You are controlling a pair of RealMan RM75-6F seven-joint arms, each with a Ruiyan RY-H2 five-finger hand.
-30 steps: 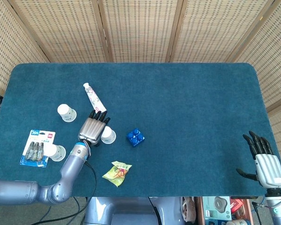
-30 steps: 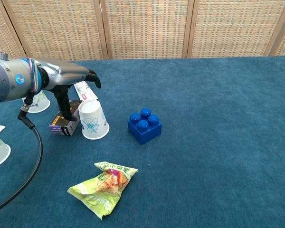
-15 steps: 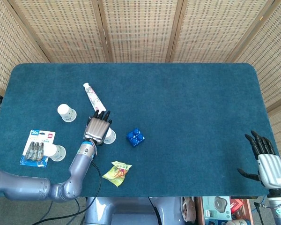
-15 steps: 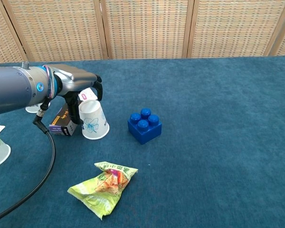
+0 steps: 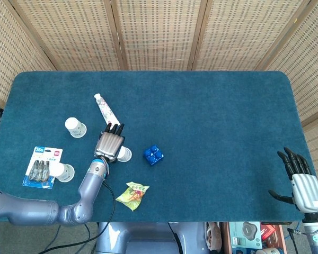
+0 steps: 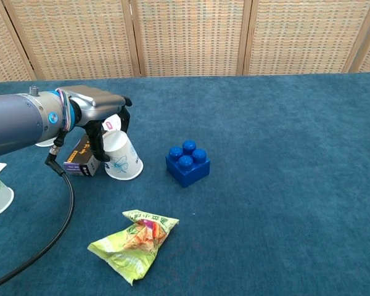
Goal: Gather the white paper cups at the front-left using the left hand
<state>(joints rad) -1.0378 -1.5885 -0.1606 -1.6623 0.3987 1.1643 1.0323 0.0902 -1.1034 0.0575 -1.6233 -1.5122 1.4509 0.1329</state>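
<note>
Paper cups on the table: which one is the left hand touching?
The cup beside the blue brick; the left hand rests on it. The other two cups stand apart, untouched.

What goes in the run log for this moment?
left hand: fingers around tilted white paper cup | right hand: open, idle, front-right edge | other cups: untouched, left side

- A white paper cup [image 6: 121, 158] with a faint blue flower print stands mouth down and tilted, touched at its upper side by the left hand's fingers [image 6: 97, 140].
- A second inverted cup [image 5: 76, 127] lies left of the fingers.
- A third [image 5: 61, 171] sits nearer the table's front-left.
</note>
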